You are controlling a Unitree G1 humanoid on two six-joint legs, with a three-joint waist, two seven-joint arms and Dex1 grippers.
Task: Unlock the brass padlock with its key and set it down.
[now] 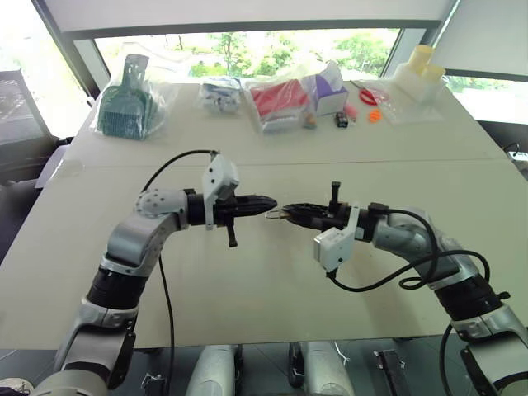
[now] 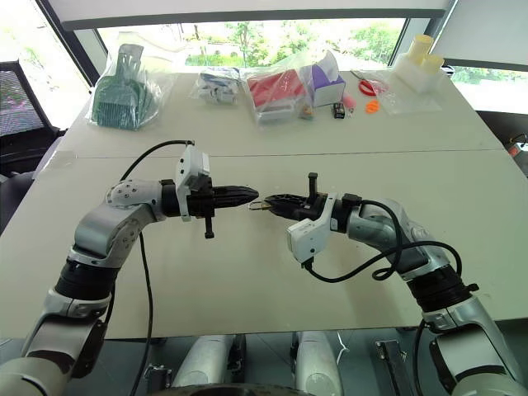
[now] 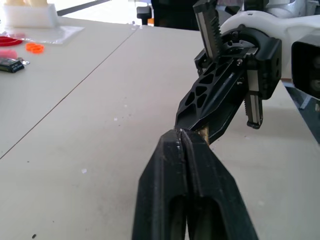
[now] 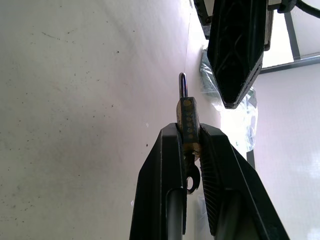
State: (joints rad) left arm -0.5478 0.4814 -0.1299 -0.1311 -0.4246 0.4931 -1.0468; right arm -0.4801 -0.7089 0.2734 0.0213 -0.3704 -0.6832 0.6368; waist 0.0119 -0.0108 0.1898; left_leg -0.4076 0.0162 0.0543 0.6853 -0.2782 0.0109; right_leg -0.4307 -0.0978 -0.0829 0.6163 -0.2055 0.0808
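Facing clamped brass padlock (image 4: 189,125): left gripper (image 4: 235,95), shut.

One brass padlock (image 4: 189,122) is showing, with one key (image 4: 192,175) hanging from it. Two grippers, left (image 1: 266,203) and right (image 1: 282,214), are facing each other. Two worktops (image 1: 272,272) are standing joined. Four bagged bundles are lying along the far edge.

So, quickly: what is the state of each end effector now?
Left end effector: closed, holding nothing visible.
Right end effector: closed on the brass padlock.
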